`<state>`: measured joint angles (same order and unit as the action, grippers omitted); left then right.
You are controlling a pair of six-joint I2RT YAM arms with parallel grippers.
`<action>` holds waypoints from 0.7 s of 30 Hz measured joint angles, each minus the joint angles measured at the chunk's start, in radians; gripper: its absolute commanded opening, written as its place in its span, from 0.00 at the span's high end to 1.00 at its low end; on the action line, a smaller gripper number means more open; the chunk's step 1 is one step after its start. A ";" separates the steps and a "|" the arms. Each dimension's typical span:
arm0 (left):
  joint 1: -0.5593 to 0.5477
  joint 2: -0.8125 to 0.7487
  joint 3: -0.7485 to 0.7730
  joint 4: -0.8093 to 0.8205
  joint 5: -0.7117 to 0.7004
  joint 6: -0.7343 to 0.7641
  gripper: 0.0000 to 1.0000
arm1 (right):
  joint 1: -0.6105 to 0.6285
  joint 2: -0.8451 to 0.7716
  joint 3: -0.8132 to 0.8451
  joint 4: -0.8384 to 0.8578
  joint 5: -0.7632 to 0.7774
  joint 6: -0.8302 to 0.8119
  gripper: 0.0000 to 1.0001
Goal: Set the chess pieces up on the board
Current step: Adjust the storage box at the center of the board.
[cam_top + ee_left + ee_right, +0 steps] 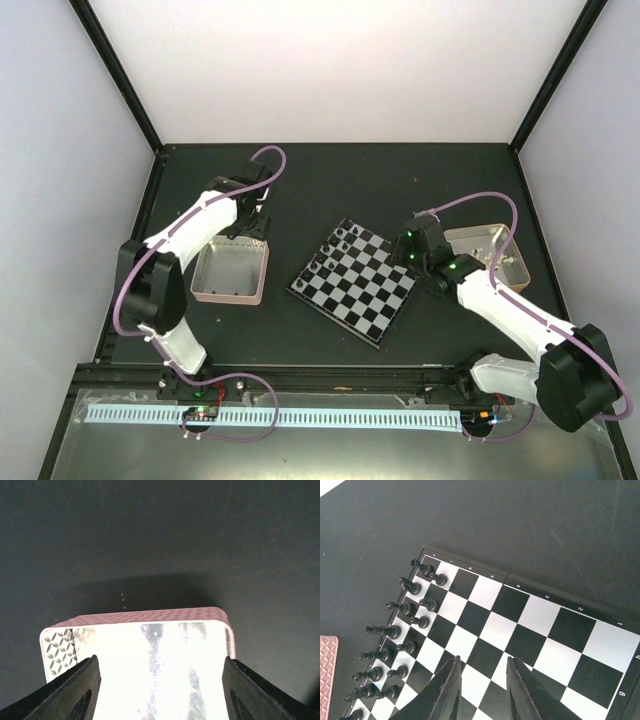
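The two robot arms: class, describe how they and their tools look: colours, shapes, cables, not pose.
Both the left arm and right arm have white links joined by bulky black joints. A thin mauve cable loops along each. The left tool and right tool are black, with two tapered fingers. Small green lights glow near the right tool.

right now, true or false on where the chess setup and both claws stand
1. The black pieces stand in two rows along one edge of the board. True.
2. White pieces are on the board too. False: only black ones show there.
3. The left claw is above the pink tin, open. True.
4. The right claw grips a piece. False: it is open and empty, above the board.
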<state>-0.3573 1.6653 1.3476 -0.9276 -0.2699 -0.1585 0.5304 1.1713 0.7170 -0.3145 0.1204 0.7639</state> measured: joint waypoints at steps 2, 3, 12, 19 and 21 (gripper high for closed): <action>0.018 0.044 0.006 -0.008 0.000 0.032 0.35 | 0.000 0.000 0.000 0.000 0.000 -0.002 0.74; 0.027 0.066 0.008 -0.011 0.000 0.049 0.36 | 0.000 0.000 0.000 0.000 0.000 -0.003 0.74; 0.052 0.195 0.033 -0.054 -0.023 0.150 0.35 | -0.007 -0.021 -0.002 0.000 -0.003 -0.011 0.73; 0.052 0.251 0.095 -0.059 -0.076 0.192 0.30 | -0.010 -0.021 -0.002 0.000 -0.010 -0.022 0.73; 0.052 0.270 0.112 -0.057 -0.084 0.205 0.32 | -0.010 -0.021 -0.002 0.000 -0.011 -0.023 0.73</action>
<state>-0.3050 1.9354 1.4597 -0.9848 -0.3538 0.0463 0.5201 1.1503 0.7151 -0.3141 0.1093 0.7406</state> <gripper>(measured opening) 0.700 0.266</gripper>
